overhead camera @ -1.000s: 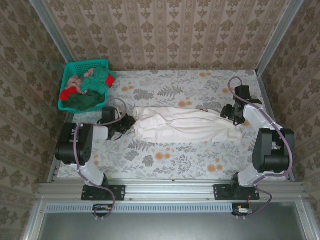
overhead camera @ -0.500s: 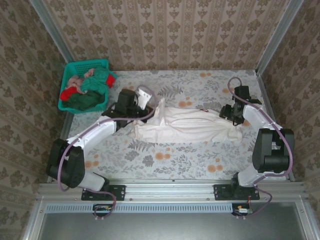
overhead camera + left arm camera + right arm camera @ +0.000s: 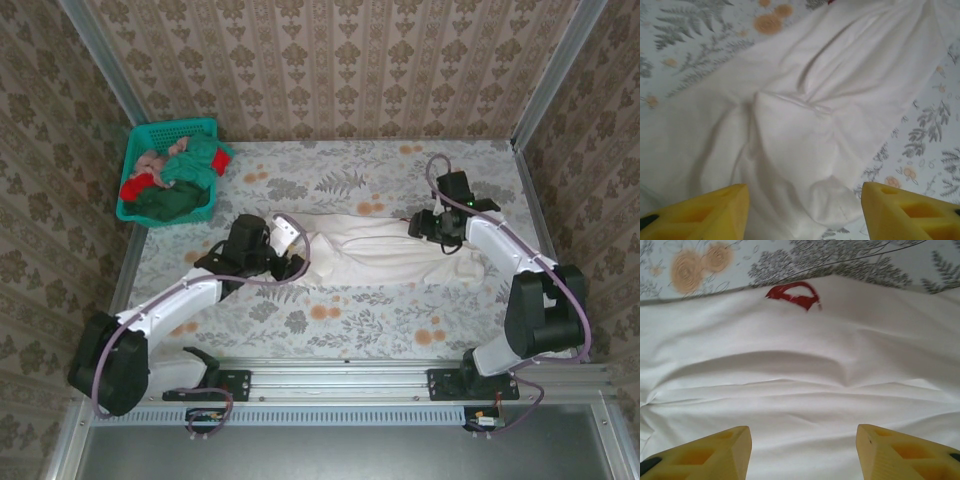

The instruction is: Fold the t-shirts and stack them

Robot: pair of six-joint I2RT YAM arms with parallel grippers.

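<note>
White shirt runs off top, left and bottom edges in left wrist view, yellow fingertips cropped at bottom edge, red mark on it unreadable.

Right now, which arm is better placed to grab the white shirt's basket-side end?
Left. The left gripper hangs open over that end of the white shirt; the right gripper, also open, is toward the opposite end by the red mark, likely a longer reach.

The right pincer (jaws spread) hangs over a rumpled white t-shirt.
</note>
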